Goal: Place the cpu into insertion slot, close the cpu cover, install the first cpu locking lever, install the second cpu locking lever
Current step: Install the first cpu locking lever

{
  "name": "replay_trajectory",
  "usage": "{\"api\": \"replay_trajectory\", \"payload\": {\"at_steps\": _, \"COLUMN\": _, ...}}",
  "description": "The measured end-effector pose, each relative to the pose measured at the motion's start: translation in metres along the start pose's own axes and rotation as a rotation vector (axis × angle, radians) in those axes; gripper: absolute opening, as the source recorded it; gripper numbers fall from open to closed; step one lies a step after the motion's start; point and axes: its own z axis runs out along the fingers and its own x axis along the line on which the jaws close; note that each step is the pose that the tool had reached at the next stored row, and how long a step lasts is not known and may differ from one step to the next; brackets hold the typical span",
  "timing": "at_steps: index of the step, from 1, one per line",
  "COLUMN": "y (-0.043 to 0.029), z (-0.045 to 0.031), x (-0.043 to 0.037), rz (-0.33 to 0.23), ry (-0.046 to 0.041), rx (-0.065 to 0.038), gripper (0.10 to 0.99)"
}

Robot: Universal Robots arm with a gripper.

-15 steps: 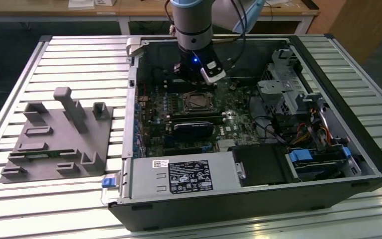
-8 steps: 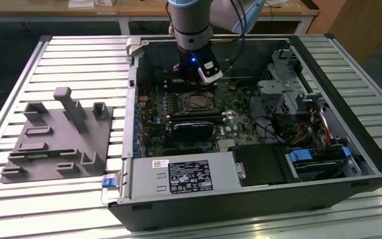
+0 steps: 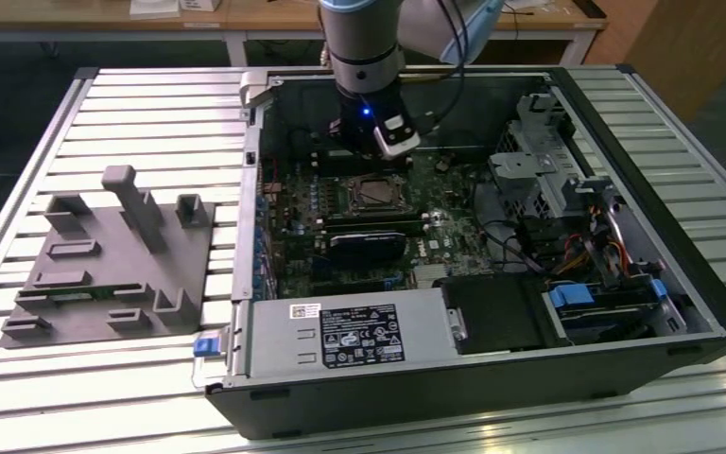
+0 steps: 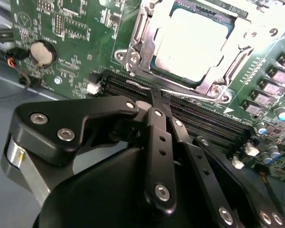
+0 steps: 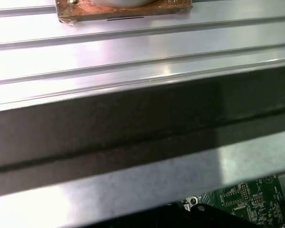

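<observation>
The cpu (image 4: pixel 190 38) lies pale and flat in the insertion slot (image 3: pixel 373 192) on the green board. The cpu cover (image 4: pixel 135 45), a silvery frame, lies down around it with the chip showing through its window. A thin metal locking lever (image 4: pixel 199 96) runs along the socket's edge beside the memory slots. My gripper (image 4: pixel 160 95) hangs over that edge, black fingers (image 4: pixel 154 123) pressed together, the tips right at the lever; I cannot tell whether they pinch it. In the exterior view the gripper (image 3: pixel 391 161) stands just behind the socket inside the open case.
Long black memory slots (image 4: pixel 213 118) and a coin battery (image 4: pixel 42 52) flank the socket. A black card (image 3: pixel 366 244), the power supply (image 3: pixel 351 336) and a drive cage (image 3: pixel 540 170) crowd the case. A grey fixture (image 3: pixel 111 255) sits on the slatted table (image 5: pixel 133 52) at the exterior view's left.
</observation>
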Motion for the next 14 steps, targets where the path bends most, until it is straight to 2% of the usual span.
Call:
{"api": "replay_trajectory", "payload": {"at_steps": 5, "y": -0.0004, "z": 0.0022, "x": 0.0003, "rz": 0.049, "ry": -0.0095, "rx": 0.008, "gripper": 0.114}}
{"api": "replay_trajectory", "payload": {"at_steps": 14, "y": -0.0009, "z": 0.0055, "x": 0.0008, "rz": 0.091, "ry": -0.0171, "rx": 0.014, "gripper": 0.114}}
